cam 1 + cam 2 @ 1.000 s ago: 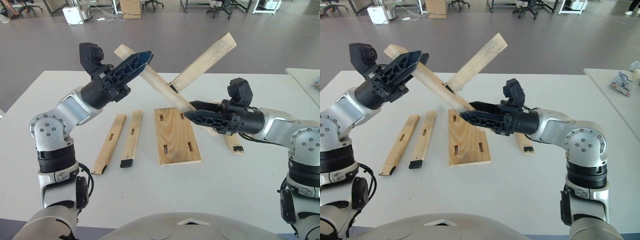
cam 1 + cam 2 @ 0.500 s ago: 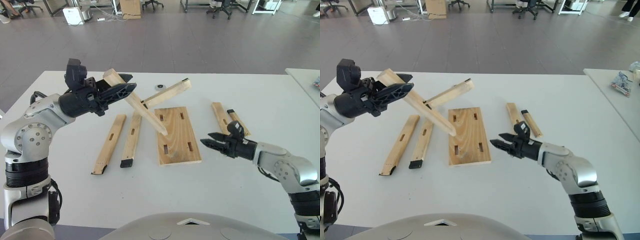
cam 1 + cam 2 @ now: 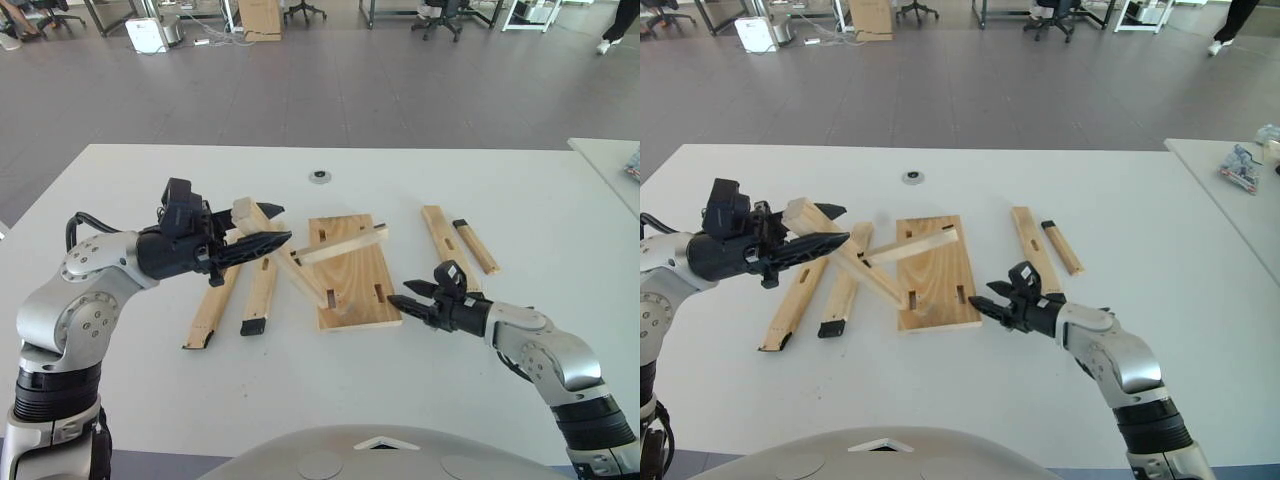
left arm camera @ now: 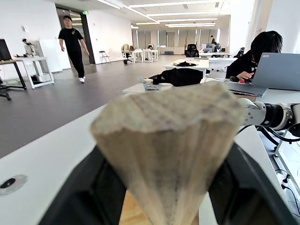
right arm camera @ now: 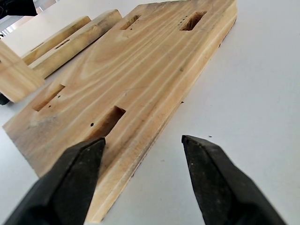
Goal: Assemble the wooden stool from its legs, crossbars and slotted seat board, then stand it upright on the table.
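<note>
Grips, in the black two-fingered left gripper [image 3: 272, 226], the upper end of a pale square-cut wooden leg [image 3: 300, 275], slanted down onto the flat pale wooden seat board with four slots [image 3: 355, 265] lying on the white table [image 3: 500, 180]; foot at or in a near slot, hard to say which. Carries a shorter pale wooden crossbar [image 3: 345, 243] pegged through its middle. Holds the black right gripper [image 3: 400, 294] spread open, low beside the board's near right corner, touching nothing. Also flat on the table: two slotted legs [image 3: 222, 290] just left of the board, another leg and a shorter crossbar [image 3: 438, 232] to its right. Probably light, stiff, dry, not slippery. Better to pinch the board across its long edges and the legs near mid-length, minding the pegged joint, likely loose enough to twist out.
</note>
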Action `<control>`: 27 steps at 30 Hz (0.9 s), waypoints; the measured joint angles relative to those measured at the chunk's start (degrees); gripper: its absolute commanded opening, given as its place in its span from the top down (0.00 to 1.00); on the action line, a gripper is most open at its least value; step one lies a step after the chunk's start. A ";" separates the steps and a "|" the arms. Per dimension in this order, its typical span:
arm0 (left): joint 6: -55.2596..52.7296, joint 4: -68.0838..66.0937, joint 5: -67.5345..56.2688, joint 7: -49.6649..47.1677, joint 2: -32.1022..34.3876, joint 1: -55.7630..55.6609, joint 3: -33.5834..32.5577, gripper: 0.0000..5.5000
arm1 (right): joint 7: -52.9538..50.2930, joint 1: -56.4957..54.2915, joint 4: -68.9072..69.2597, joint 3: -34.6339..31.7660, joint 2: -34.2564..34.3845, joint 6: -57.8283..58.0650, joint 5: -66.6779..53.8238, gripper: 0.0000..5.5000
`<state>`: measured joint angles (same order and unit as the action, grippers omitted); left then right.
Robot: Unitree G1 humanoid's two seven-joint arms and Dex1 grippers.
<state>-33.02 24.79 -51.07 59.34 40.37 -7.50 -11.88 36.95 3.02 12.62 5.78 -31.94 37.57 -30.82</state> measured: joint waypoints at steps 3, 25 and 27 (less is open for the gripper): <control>1.74 0.14 1.12 0.02 -0.75 1.03 1.02 0.62 | 0.04 0.82 0.71 -0.09 0.00 -0.60 0.91 0.44; 8.42 -5.93 7.69 5.85 -0.73 -4.70 8.51 0.62 | 0.25 1.43 1.44 0.25 2.12 -0.36 2.08 0.44; 9.54 -6.73 8.10 6.68 -0.73 -5.32 9.43 0.62 | 0.25 1.47 1.65 0.67 2.21 -0.27 2.10 0.44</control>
<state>-23.48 18.07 -42.98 66.03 39.64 -12.82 -2.45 37.20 4.49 14.28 6.45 -29.73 37.30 -28.72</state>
